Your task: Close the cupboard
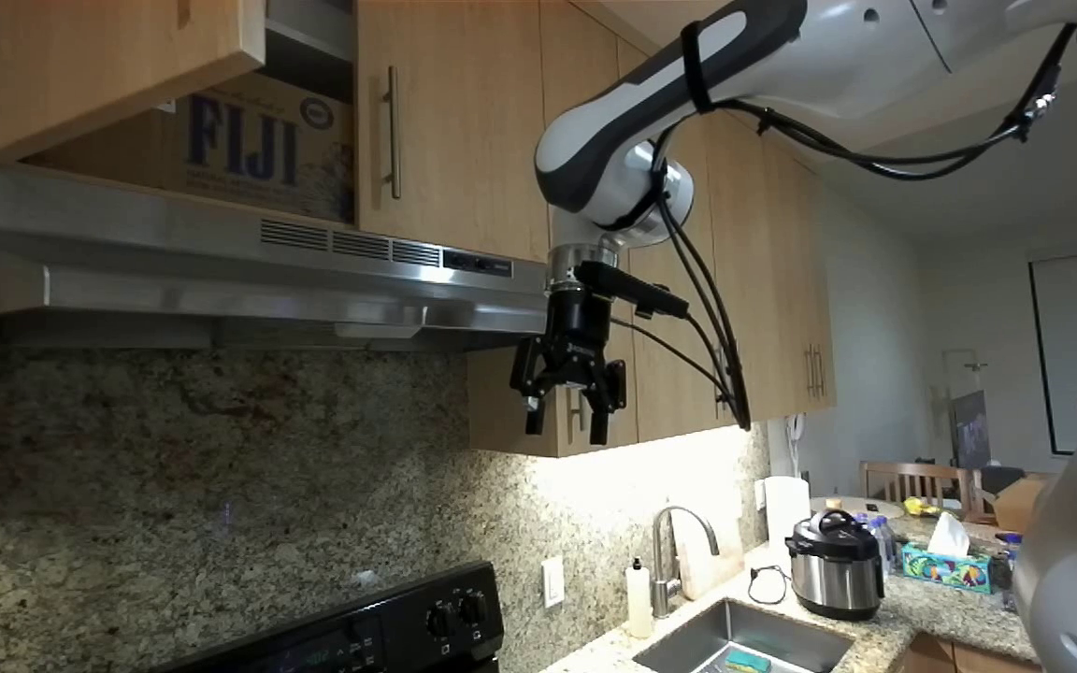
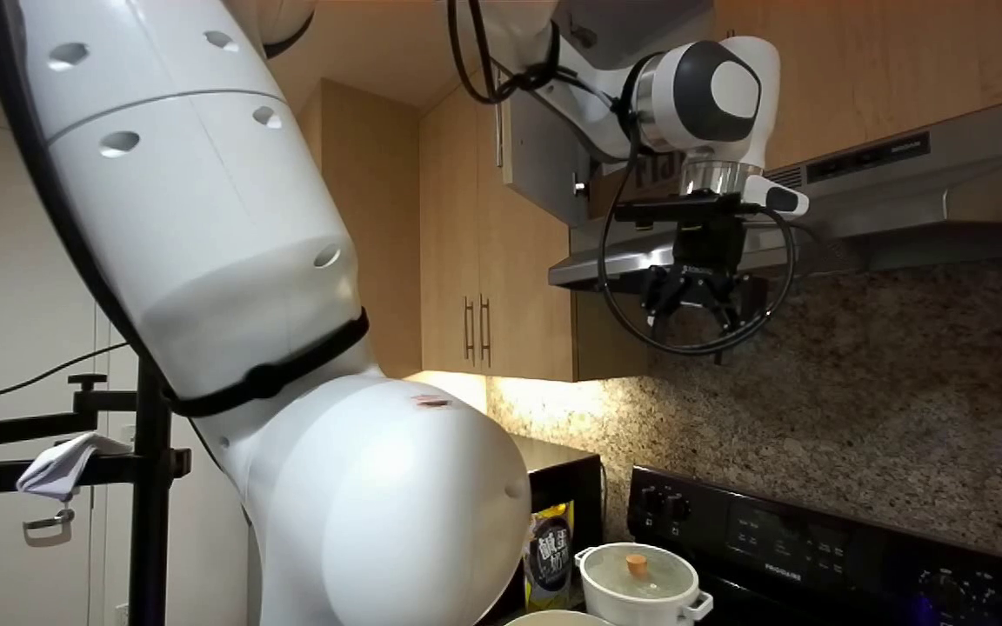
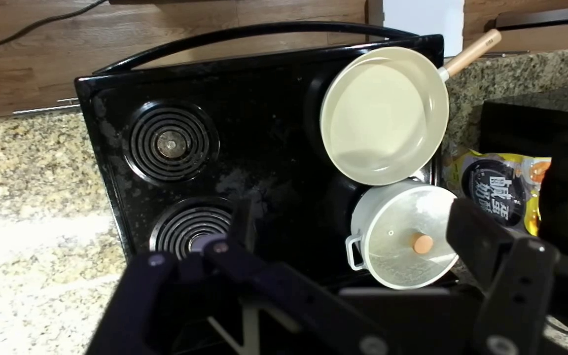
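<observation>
Jaws spread apart, cupboard (image 1: 464, 112) open in both exterior views, burners (image 3: 171, 143) in wrist view alone

box (image 1: 258, 150): "fiji", large blue letters | bag (image 3: 501, 190): "鹹蛋", other characters blurred | stove (image 2: 814, 556): "frigidaire" | hood (image 2: 888, 193): label too small to read

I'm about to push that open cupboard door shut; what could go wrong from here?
The cables looping beside the gripper could snag on the open cupboard door. The gripper hangs lower than that door, near the range hood, so raising it might bump the hood. The FIJI box inside may block the door; its clearance is hard to judge.
</observation>
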Controlling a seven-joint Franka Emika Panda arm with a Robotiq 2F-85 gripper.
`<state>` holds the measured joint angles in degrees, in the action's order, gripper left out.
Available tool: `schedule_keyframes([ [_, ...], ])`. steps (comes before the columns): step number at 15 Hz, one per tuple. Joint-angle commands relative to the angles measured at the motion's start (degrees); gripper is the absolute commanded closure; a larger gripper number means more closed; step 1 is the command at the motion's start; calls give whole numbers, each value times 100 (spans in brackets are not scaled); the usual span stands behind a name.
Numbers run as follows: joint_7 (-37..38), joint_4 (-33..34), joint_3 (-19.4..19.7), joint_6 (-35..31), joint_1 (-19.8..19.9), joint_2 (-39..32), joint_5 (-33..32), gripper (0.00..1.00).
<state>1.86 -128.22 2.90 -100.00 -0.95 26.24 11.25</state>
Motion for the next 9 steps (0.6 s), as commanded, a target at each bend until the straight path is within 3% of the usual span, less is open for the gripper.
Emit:
schedule_keyframes([
  [1, 76, -53, -109, -143, 63, 166, 78, 0],
  [9, 265, -150, -259, -342, 93, 644, -24, 0],
])
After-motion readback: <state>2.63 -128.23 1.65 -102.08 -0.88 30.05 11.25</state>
